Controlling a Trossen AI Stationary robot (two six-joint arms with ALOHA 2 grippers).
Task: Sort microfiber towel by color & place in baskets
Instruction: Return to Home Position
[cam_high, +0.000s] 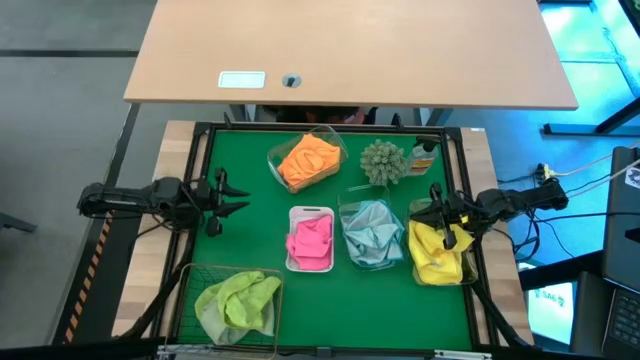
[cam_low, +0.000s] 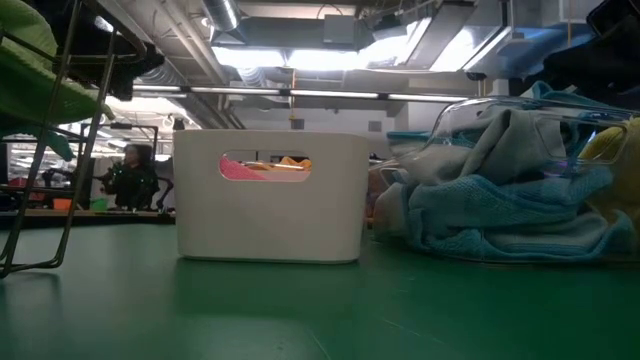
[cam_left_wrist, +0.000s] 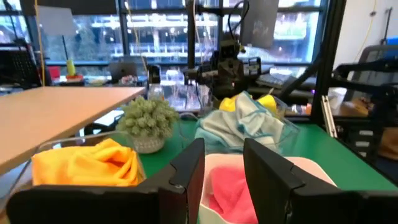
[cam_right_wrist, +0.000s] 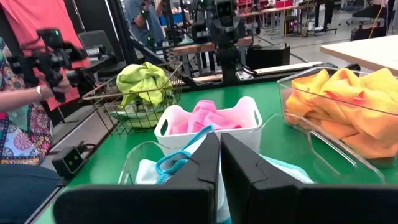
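Setting: a green-topped desk (cam_high: 250, 240) is filling the middle of the high view, and a dark arm is reaching in from each side.
Left end effector (cam_high: 232, 195): it is hovering at the left middle of the frame over bare green, well apart from every container. Its fingers (cam_left_wrist: 186, 171) are standing spread with a clear gap between them.
Right end effector (cam_high: 438, 213): it is sitting at the right middle, over the upper edge of the right-hand clear tub (cam_high: 415, 207). Its fingers (cam_right_wrist: 199, 162) are pressing almost together with nothing between them.
Orange towel (cam_high: 308, 160): it is lying in the angled clear tub (cam_high: 337, 140) at upper centre.
Pink towel (cam_high: 310, 240): it is lying in the white tray (cam_high: 310, 210) at centre.
Teal-blue towel (cam_high: 370, 232): it is bunching up in the middle clear tub (cam_high: 348, 205), just right of the tray.
Yellow towel (cam_high: 437, 258): it is filling the right-hand clear tub at lower right.
Lime green towel (cam_high: 238, 303): it is spilling over the wire basket (cam_high: 200, 272) at lower left.
Other things: a round spiky plant (cam_high: 382, 162) and a small bottle (cam_high: 424, 158) are standing side by side at upper right, just beyond the middle tub.
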